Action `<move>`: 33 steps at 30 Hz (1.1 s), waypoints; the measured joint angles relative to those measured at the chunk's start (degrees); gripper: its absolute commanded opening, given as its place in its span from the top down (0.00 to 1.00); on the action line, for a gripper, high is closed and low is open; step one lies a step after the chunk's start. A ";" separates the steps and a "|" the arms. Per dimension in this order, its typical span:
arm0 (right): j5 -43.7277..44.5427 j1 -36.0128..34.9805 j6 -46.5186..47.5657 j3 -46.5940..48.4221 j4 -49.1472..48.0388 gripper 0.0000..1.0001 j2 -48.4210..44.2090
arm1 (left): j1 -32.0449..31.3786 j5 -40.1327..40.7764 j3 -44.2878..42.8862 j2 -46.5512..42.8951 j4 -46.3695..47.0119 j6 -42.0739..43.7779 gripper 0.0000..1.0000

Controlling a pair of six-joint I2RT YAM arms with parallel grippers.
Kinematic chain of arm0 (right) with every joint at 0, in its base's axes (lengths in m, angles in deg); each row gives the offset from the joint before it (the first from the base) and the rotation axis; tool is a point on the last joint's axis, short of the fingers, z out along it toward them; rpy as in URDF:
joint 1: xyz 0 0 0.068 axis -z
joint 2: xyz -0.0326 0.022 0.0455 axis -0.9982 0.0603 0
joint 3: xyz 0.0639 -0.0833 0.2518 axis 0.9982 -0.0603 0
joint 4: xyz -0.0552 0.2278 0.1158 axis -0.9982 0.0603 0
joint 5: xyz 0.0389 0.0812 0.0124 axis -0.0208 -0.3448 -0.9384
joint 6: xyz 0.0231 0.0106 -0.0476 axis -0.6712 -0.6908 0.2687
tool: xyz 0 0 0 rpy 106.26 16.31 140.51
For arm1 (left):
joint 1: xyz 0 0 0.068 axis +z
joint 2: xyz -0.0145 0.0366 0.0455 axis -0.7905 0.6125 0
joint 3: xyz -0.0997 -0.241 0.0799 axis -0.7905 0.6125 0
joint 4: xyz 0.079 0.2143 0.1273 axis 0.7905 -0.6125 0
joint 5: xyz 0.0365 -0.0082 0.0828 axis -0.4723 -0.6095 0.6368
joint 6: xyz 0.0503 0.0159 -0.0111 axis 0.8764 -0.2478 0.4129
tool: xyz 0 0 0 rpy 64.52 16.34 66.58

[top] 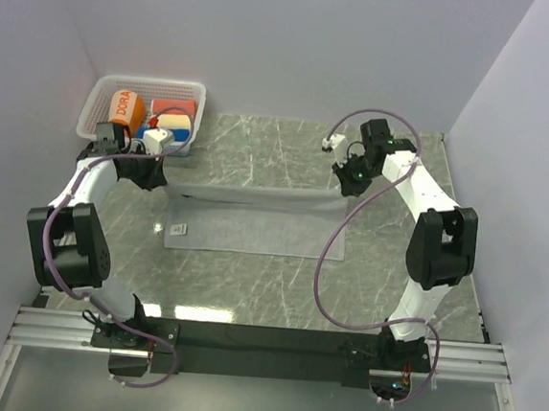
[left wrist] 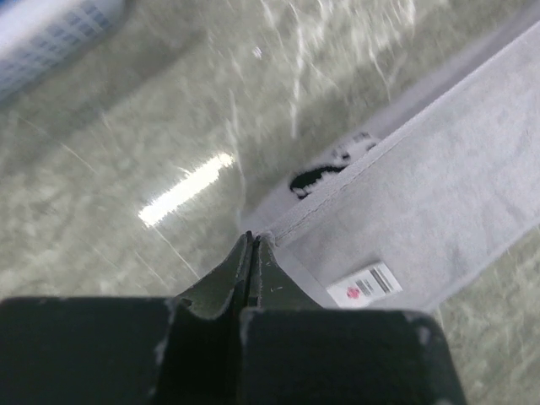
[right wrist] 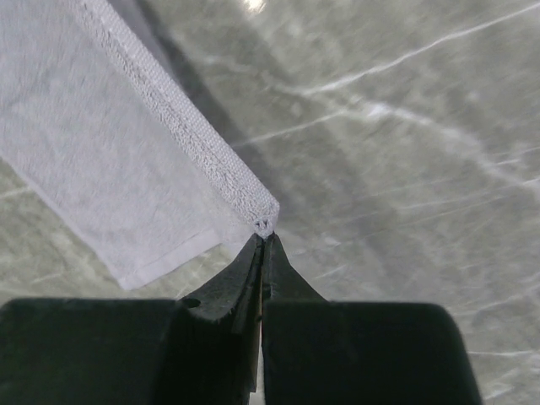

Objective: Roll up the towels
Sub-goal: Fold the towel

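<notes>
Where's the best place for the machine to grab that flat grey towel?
The grey terry towel is thin and limp, so probably pinch its hemmed corners, one per pincer, each from its own outer end. The left pincer and right pincer are shut on the far corners.

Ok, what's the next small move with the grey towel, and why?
Probably carry both corners together toward the near edge, keeping the hem taut. The left tool and right tool are each shut on a far corner of the grey towel, held raised, while its near half lies flat.
</notes>
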 measured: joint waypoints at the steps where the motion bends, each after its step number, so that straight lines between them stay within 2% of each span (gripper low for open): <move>1: -0.17 0.00 0.37 -1.68 -0.02 1.00 -0.39 | 0.02 0.02 0.92 -0.44 -0.13 0.50 1.00; 8: -1.66 0.00 2.16 -11.15 0.17 1.00 -2.84 | 0.96 -0.44 6.88 -5.16 -3.34 4.48 1.00; 16: -3.02 -0.37 3.37 -15.50 0.24 1.00 -9.64 | 2.27 -1.51 10.54 -8.39 -5.95 7.52 1.00; 29: -2.43 -3.48 3.56 -23.91 -0.98 1.00 -9.84 | 2.54 -0.85 17.18 -9.38 -6.01 9.16 1.00; 33: -1.95 -3.65 3.50 -24.46 -1.44 0.93 -9.64 | 2.54 -0.83 17.20 -9.38 -5.79 9.97 0.99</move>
